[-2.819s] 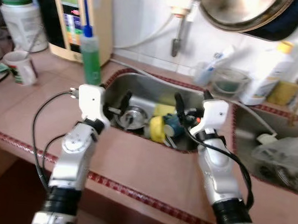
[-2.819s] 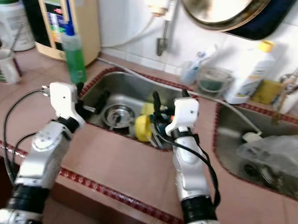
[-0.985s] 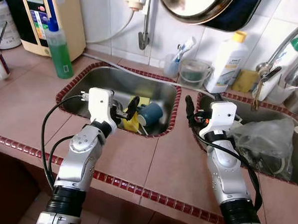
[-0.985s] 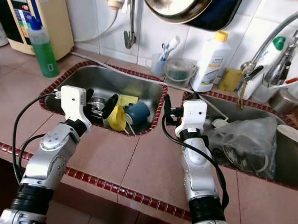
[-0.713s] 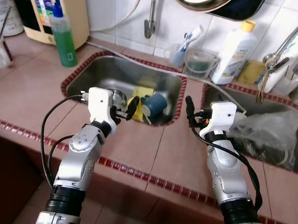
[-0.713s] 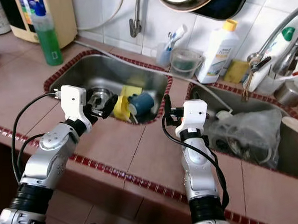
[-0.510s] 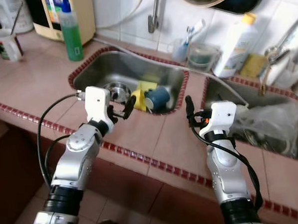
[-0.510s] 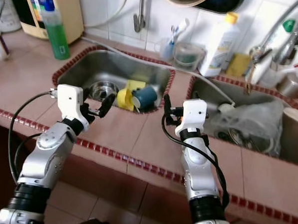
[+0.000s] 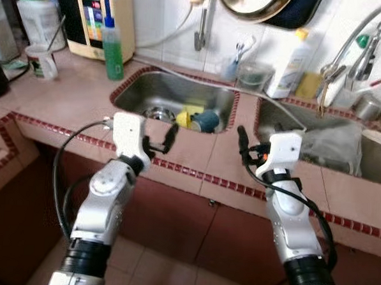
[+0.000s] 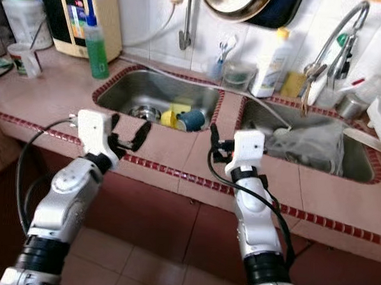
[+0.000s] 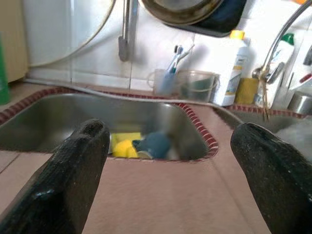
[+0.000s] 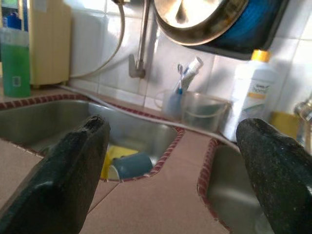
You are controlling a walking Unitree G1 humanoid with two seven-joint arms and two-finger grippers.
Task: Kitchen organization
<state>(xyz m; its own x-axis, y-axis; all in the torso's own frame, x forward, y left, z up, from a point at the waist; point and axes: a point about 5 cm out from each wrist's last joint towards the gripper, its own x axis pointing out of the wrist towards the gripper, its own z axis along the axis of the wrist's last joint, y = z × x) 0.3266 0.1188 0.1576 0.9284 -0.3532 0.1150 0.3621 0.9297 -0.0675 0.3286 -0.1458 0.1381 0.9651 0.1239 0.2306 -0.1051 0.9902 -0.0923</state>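
**Both hands empty at the counter's edge, dishes waiting in the left sink**

The tiled counter [image 9: 71,104] runs across the whole scene, its red-trimmed front edge just ahead of both arms, so the robot looks to be standing a little way off rather than leaning in to work. Two steel basins are sunk into it. The left sink [image 9: 142,89] holds the things most likely meant for tidying: a blue cup [image 9: 206,121] lying on its side, a yellow cup [image 9: 184,119] touching it, and a small steel bowl [image 9: 155,114] beside them, all gathered near the basin's front wall. The right sink [image 10: 362,167] holds a crumpled clear plastic bag [image 10: 308,145] over some dishes, under the curved tap.

Along the tiled wall, where they stay handy for washing up, stand a white detergent bottle [image 10: 266,56], a clear tub and a toothbrush cup; a green soap bottle [image 9: 112,46] stands by the left basin's far corner.

The left hand [image 9: 159,139] hovers over the counter's front edge, fingers spread wide, gripping nothing. The right hand [image 9: 241,145] is raised level with it between the basins, likewise spread wide and empty. Both point at the sinks, a ready posture for reaching in, I judge.
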